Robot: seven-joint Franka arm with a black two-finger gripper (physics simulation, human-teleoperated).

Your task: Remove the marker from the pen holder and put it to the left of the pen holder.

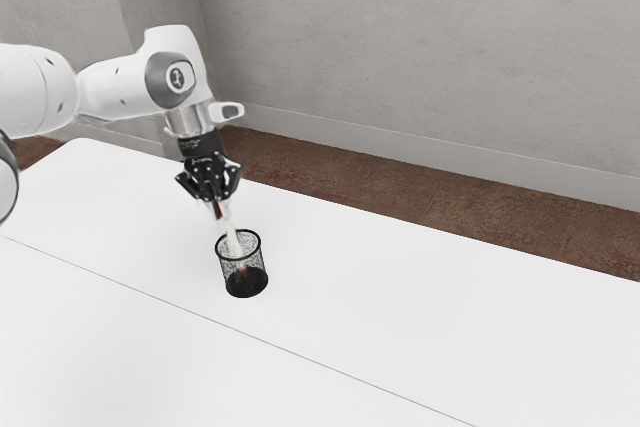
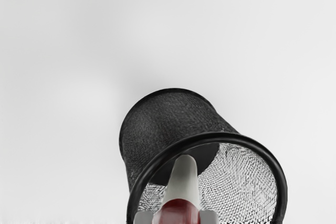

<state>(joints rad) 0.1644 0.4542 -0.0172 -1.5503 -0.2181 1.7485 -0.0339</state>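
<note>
Though the end effector (image 1: 217, 208) has it pinched, the marker (image 2: 184, 182) dips into the holder (image 2: 168, 114); lifting it clear and setting it down leftward remain.

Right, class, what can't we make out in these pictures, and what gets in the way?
Marker, upper end: wrist view, cut off by the lower edge.
Marker, lower end: exterior view, veiled by the mesh of the holder; whether it touches the bottom, I cannot tell.
Holder, part of the rim: wrist view, cut off by the lower edge.
Arm, base: exterior view, cut off by the left edge.
</note>
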